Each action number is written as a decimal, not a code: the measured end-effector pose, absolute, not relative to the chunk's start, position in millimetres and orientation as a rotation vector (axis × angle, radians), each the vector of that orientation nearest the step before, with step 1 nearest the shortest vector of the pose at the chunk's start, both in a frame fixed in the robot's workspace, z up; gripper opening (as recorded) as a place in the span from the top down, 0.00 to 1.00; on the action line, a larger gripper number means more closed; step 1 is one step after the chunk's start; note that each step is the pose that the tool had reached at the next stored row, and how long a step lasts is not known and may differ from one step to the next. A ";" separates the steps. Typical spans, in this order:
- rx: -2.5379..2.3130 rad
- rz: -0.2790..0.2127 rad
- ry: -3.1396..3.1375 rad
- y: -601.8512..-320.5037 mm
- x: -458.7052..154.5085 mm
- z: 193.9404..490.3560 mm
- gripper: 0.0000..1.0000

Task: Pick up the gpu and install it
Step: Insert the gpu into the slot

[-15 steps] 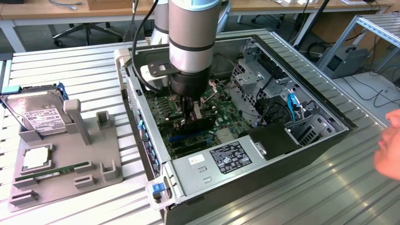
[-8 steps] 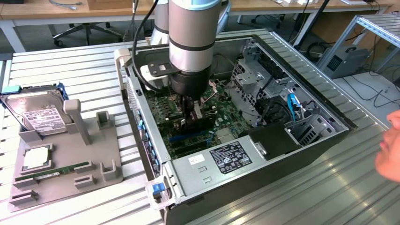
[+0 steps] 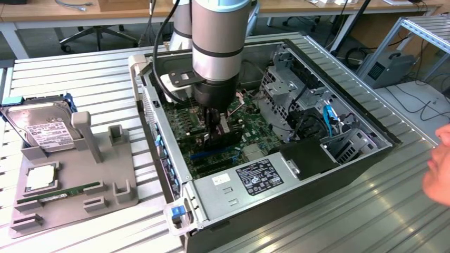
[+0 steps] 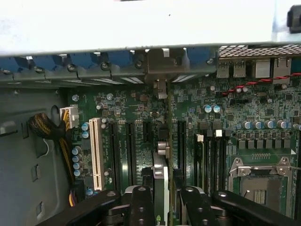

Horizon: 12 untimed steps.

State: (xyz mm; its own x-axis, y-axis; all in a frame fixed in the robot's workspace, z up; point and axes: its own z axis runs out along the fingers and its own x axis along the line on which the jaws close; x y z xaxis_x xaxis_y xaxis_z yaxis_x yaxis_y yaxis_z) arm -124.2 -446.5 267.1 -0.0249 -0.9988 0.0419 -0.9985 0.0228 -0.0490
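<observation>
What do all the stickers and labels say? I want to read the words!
None can be read as words.
Power supply label: black with white print, too small to read.
White sticker beside it: blurred.
Hard drive label: white with dark print, too small to read.
Motherboard markings: too fine to read.

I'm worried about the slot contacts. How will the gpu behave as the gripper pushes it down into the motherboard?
The gpu looks like a thin flat board held edge-on between the gripper fingers, so probably stiff along its length but apt to tilt sideways. Its small components suggest it is fragile. The motherboard slots are narrow, so a skewed push would likely bind.
</observation>
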 end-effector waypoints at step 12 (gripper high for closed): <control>-2.205 -0.100 2.230 -445.5 -118.6 265.8 0.73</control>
